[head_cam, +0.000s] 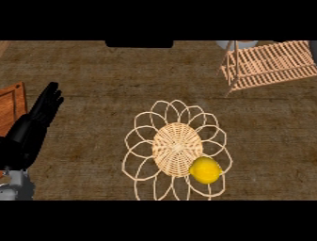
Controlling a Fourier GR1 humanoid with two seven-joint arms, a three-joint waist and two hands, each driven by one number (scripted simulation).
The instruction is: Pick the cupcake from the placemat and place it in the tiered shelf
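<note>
A wicker, flower-shaped placemat (177, 149) lies in the middle of the brown counter. A round yellow object (205, 170), where the task names a cupcake, sits on its lower right part. The wooden tiered shelf (270, 65) stands at the upper right. My left hand (35, 123) rests at the left edge, fingers straight and pointing up, well apart from the placemat and holding nothing. My right hand does not show in the head view.
A wooden board or tray (0, 123) lies at the left edge, partly under my left arm. A dark object (138, 44) sits at the counter's far edge, top centre. A pale round item (225, 44) peeks out behind the shelf.
</note>
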